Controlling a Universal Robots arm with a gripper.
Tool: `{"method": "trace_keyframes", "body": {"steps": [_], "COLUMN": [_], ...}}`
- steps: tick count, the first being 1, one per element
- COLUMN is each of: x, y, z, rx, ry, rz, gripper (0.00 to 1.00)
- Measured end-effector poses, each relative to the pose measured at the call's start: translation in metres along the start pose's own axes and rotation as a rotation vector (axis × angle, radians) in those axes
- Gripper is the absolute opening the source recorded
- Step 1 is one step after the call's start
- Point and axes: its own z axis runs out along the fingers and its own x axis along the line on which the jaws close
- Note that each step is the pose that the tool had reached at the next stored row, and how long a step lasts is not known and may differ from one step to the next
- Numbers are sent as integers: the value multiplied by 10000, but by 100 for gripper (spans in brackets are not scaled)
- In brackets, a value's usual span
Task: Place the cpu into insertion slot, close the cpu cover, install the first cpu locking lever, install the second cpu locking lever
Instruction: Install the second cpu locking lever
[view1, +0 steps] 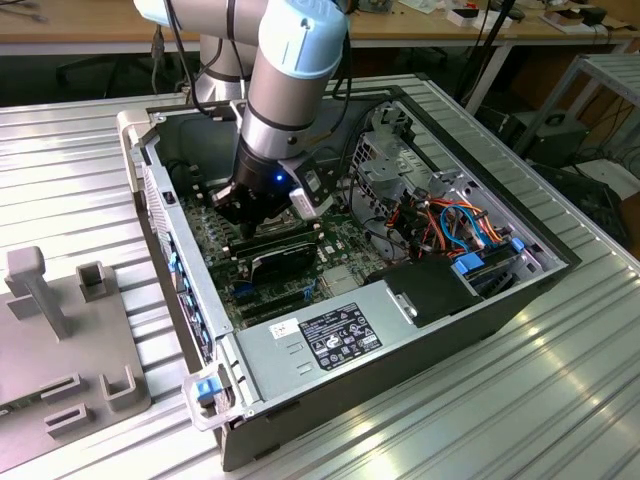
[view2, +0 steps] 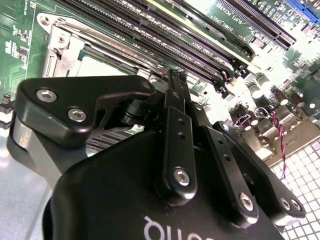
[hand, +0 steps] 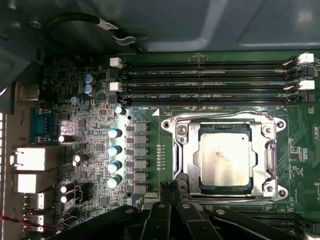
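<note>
Scanning the exterior view from its left, note the grey fixture plate (view1: 60, 330) lying on the ribbed table (view1: 520, 400), well apart from the work and judged to be a parking jig for parts. Moving toward the middle, find the open computer case (view1: 400, 350) laid on its side, presumably to present the motherboard (view1: 218, 252) face-up for access from above. Locate the arm (view1: 295, 70) reaching down into the case, with the gripper (view1: 255, 215) low over the board. Near the lower middle of the frame, observe the grey metal housing (view1: 270, 365). Toward the exterior view's right, observe a black duct (view1: 430, 290) and a bundle of orange and blue cables (view1: 455, 220), all routed clear of the working area. In the first wrist view, identify the cpu (hand: 224, 156) seated flat in the insertion slot (hand: 224, 128), silver face up, and the cpu cover (hand: 184, 150) folded down around it, framing the chip through the window. Leave the latching state of both locking levers unconfirmed. Treat the gripper as closed: fingertips (view2: 178, 80) pressed together with nothing seen between them, poised just beside the socket edge nearest the wrist, judged a posture for pushing rather than grasping. Regarding writing, record a black label (view1: 340, 335) on the grey metal housing carrying print and symbols, fine white lettering on the board beside the memory slots (hand: 210, 80), and partial white letters on the gripper body in the second wrist view; none transcribed.
</note>
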Motion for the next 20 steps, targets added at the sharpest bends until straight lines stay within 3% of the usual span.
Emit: {"method": "trace_keyframes", "body": {"steps": [20], "x": [-3], "y": [1], "z": [37], "rx": [-38], "ry": [1], "rz": [-3], "gripper": [11]}}
